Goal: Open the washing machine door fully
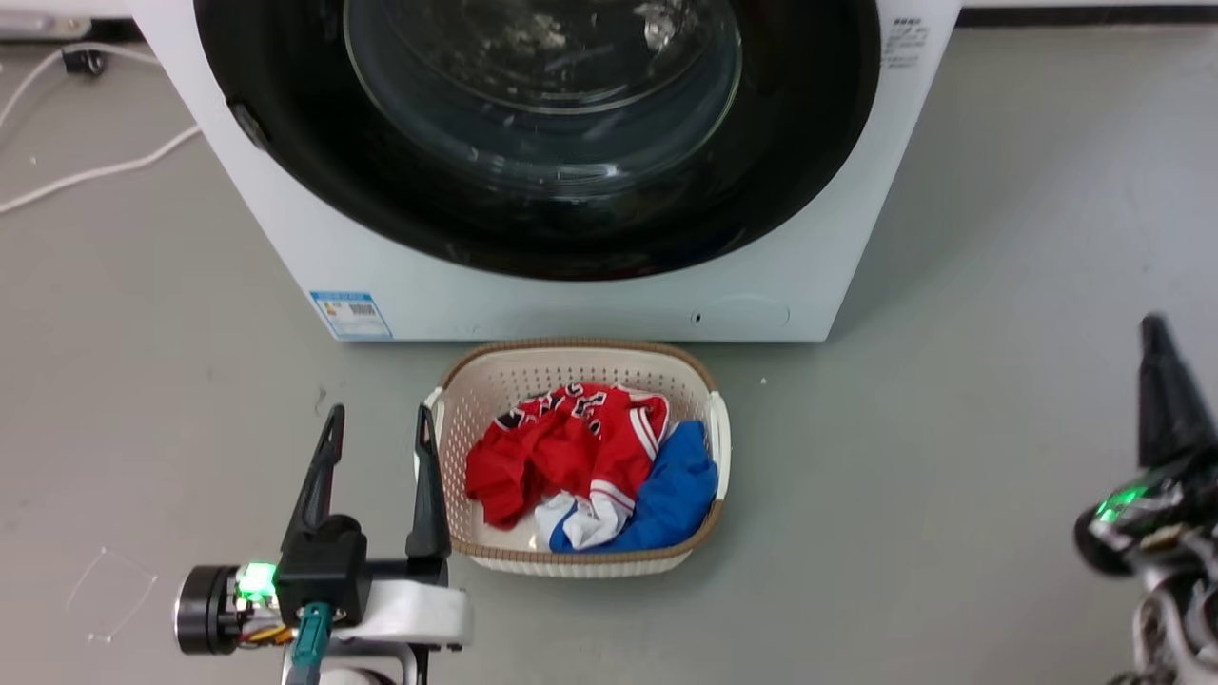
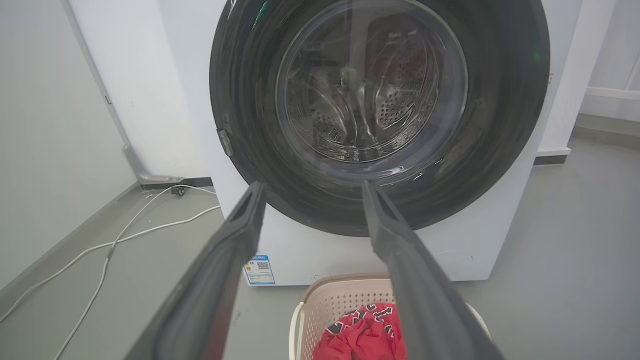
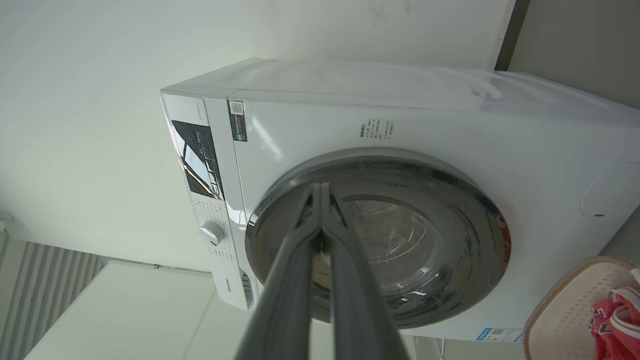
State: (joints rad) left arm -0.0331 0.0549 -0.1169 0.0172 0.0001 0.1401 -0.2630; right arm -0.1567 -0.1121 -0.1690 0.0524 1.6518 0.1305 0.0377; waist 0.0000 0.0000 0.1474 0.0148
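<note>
**A:** From the head view, what is in the basket?

**B:** A red jersey, a blue garment and some white cloth, heaped together. The basket stands on the grey floor, just in front of the washer.

**A:** And the washing machine door?

**B:** It sits flush in the washer's front, its round black face turned toward the basket. The left end effector hovers beside the basket's left rim, fingers spread wide and empty. The right end effector is far to the right, well apart.

**A:** What about the left wrist view?

**B:** The door stands beyond the spread fingers, clear of them. The steel drum shows through the glass bowl, and a small latch sits on the door's left edge. Below is the basket with the red jersey.

**A:** And the right wrist view?

**B:** That camera is rolled, so the washer looks tipped, with its control knob at the left. The right fingers are pressed together, gripping nothing, with their tips lined up on the door's rim. The basket is in the lower right corner.
</note>
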